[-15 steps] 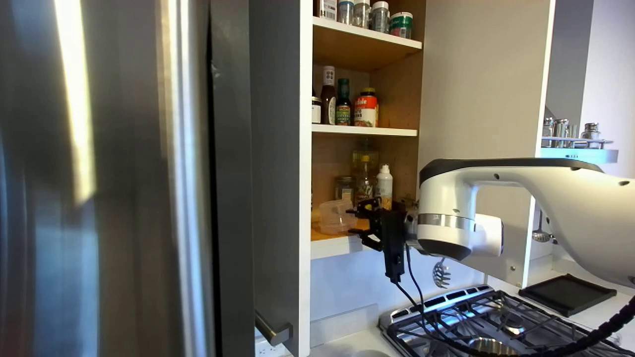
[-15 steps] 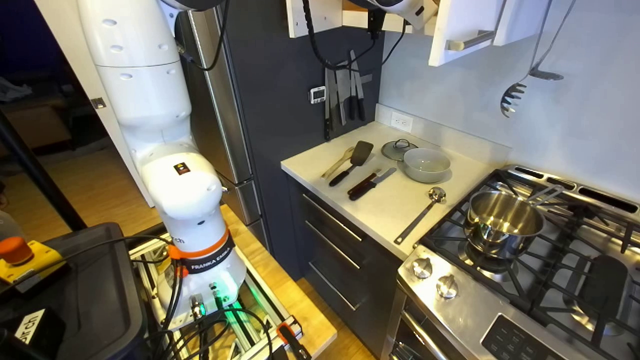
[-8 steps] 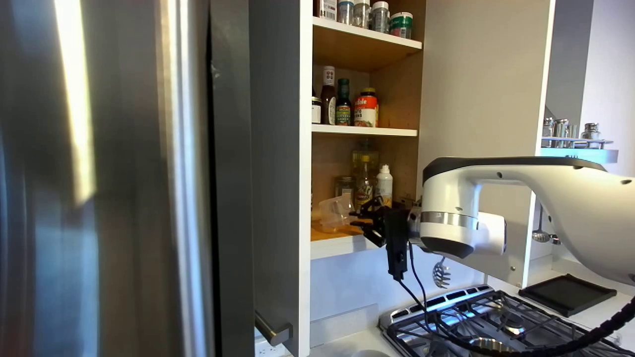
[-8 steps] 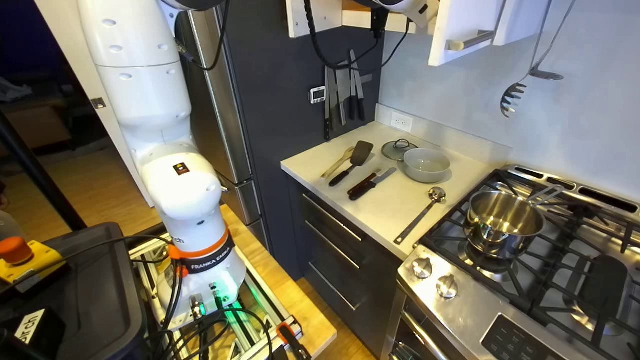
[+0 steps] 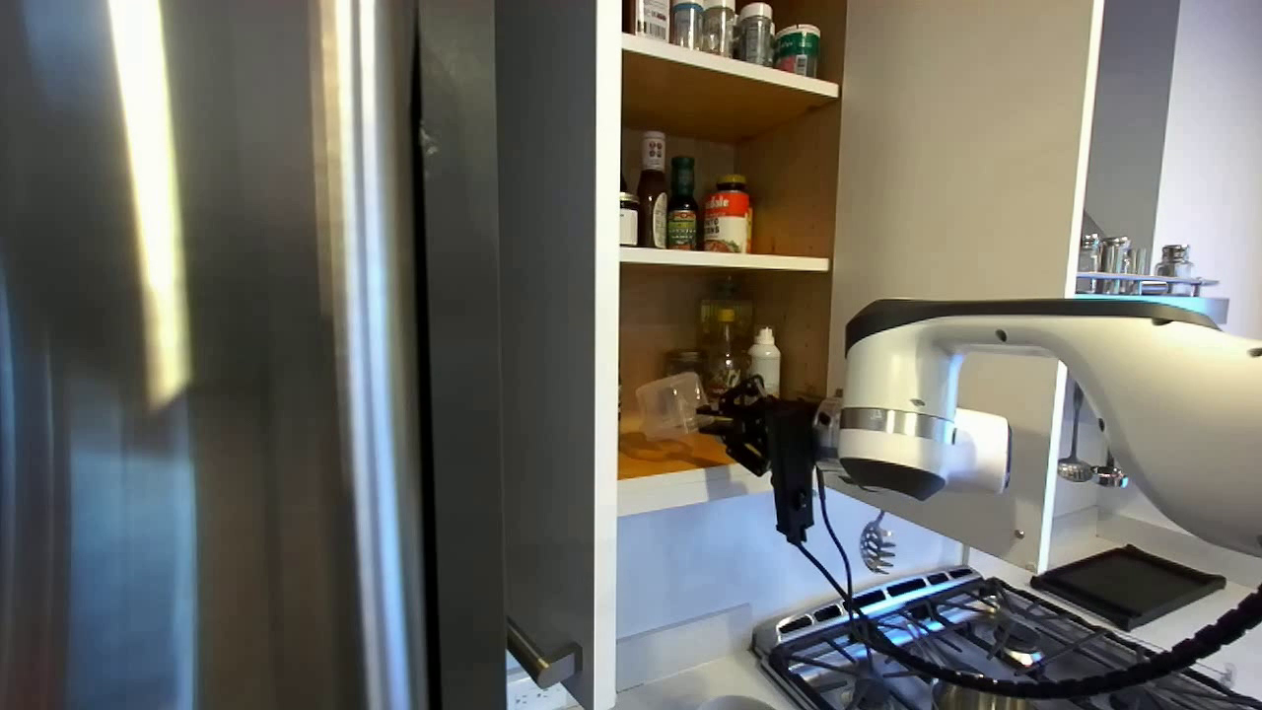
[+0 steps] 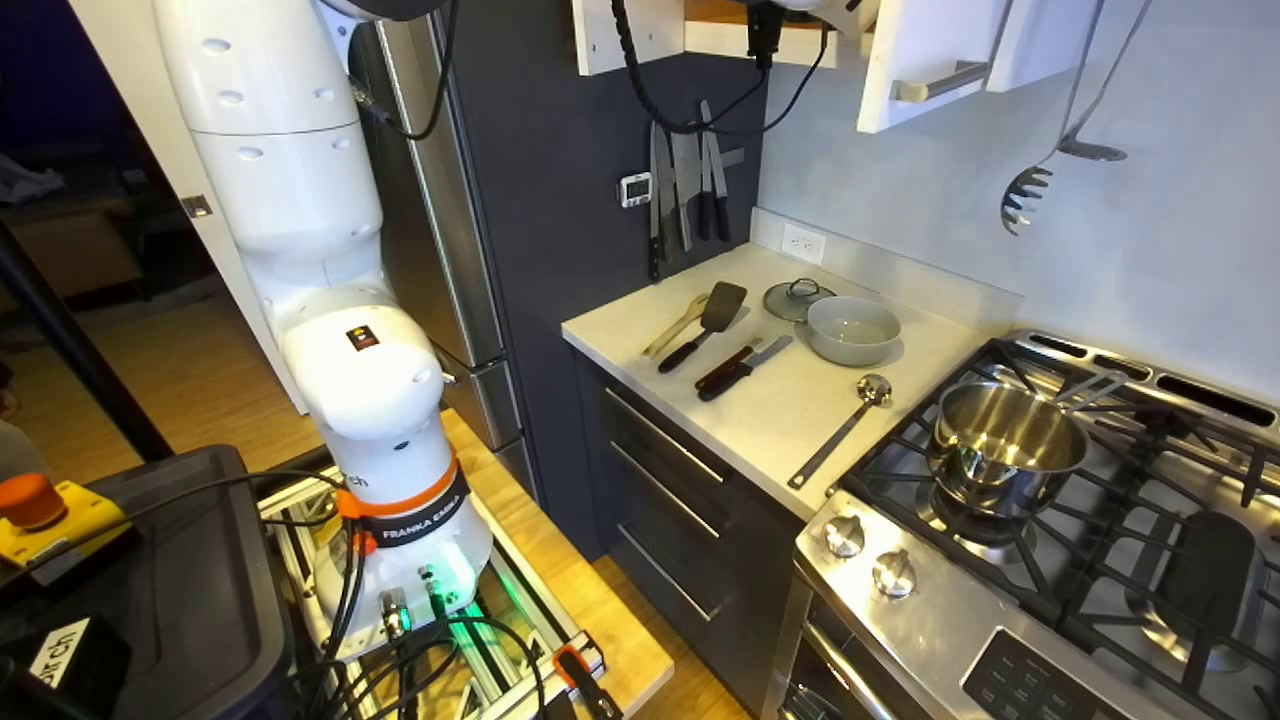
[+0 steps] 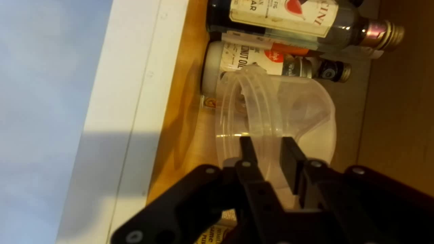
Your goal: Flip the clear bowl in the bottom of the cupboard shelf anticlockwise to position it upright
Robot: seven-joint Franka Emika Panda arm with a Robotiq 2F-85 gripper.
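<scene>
The end effector (image 5: pixel 703 416), right of the clear bowl (image 5: pixel 671 405), holds it tilted above the cupboard shelf (image 5: pixel 646 465), while bottles (image 5: pixel 727 362) stand on the far side and a grey fridge door (image 5: pixel 246 375) fills the near left.

"What stands to the left of the fingers (image 7: pixel 290 156)?"

"In an exterior view, a steel-grey fridge door (image 5: pixel 246 444), bright streaks of light (image 5: pixel 151 227) running down it."

"And to the right?"

"A pale door panel (image 5: pixel 966 177), standing open."

"Below them?"

"A smooth wall (image 5: pixel 680 572) with a bluish cast, then a white bench (image 5: pixel 666 682); a gas stove (image 5: pixel 986 616) lies below and to the right."

"The floor (image 6: pixel 235 435)?"

"Wood-toned, well beneath the fingers."
</scene>
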